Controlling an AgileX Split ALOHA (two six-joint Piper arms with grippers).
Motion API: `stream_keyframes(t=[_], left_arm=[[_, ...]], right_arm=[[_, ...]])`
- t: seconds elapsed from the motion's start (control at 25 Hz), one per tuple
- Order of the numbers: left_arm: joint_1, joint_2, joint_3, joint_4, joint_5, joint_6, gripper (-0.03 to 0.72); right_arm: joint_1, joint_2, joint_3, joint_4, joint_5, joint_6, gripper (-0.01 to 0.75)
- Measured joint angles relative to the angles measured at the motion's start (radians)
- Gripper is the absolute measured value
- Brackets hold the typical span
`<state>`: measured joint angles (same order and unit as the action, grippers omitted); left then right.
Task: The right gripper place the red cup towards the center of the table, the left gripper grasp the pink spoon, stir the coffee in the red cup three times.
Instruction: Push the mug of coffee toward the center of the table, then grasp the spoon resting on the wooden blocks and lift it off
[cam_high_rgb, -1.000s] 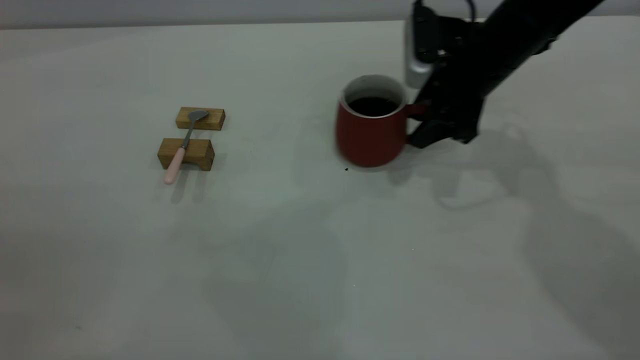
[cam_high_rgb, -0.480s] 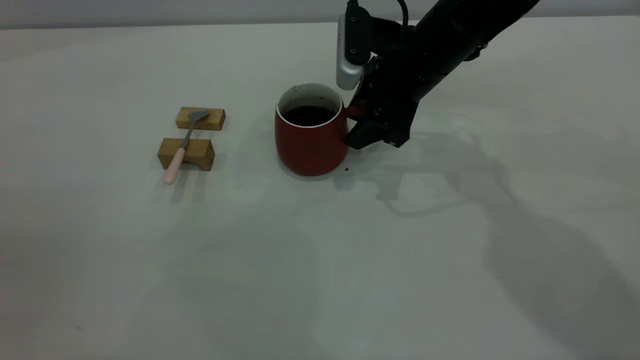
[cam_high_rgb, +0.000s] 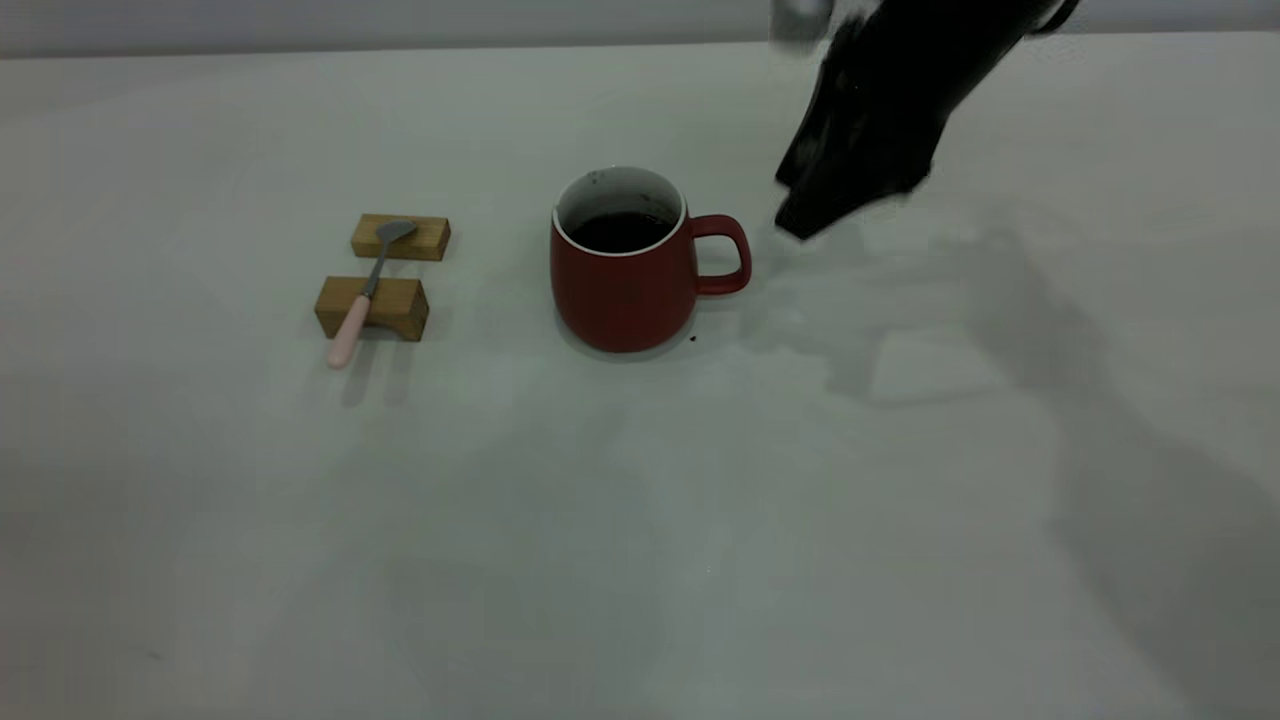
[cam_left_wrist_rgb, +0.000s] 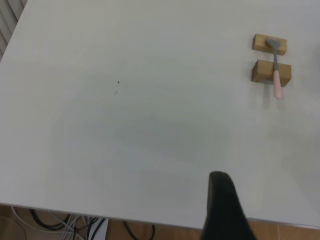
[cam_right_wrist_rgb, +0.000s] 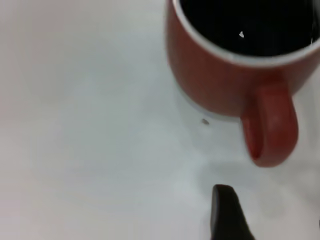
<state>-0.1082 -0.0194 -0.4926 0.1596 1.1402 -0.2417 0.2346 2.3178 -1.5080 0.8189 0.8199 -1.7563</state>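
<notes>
The red cup (cam_high_rgb: 618, 275) stands upright near the middle of the table (cam_high_rgb: 640, 520), with dark coffee (cam_high_rgb: 620, 231) inside and its handle (cam_high_rgb: 725, 255) turned toward my right arm. My right gripper (cam_high_rgb: 797, 212) hangs open just beyond the handle, raised and apart from it; in the right wrist view the cup (cam_right_wrist_rgb: 220, 75) lies ahead of one black finger (cam_right_wrist_rgb: 226, 212). The pink spoon (cam_high_rgb: 362, 292) rests across two wooden blocks to the cup's left. My left gripper (cam_left_wrist_rgb: 272, 210) is open near the table's edge, far from the spoon (cam_left_wrist_rgb: 276, 75).
The two wooden blocks (cam_high_rgb: 400, 237) (cam_high_rgb: 372, 307) sit one behind the other under the spoon. A tiny dark speck (cam_high_rgb: 692, 339) lies by the cup's base. Cables (cam_left_wrist_rgb: 75, 225) hang below the table edge in the left wrist view.
The right gripper pushed the cup leftward by its handle to the table's middle, then pulled back up and to the right. The spoon and blocks stayed still.
</notes>
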Motion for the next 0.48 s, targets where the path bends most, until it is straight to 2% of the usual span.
stream_keyframes(t=[0.16, 0.32, 0.48], left_arm=[[0.000, 0.000, 0.000, 0.000, 0.000, 0.000, 0.529], [0.000, 0.000, 0.000, 0.000, 0.000, 0.000, 0.529], [0.000, 0.000, 0.000, 0.000, 0.000, 0.000, 0.529]], right_arm=[[-0.005, -0.153, 0.003, -0.008, 0.298, 0.386, 0.474], [-0.002, -0.360, 0.024, -0.007, 0.355, 0.827, 0.474], [-0.002, -0.551, 0.030, -0.054, 0.378, 1.114, 0.474]])
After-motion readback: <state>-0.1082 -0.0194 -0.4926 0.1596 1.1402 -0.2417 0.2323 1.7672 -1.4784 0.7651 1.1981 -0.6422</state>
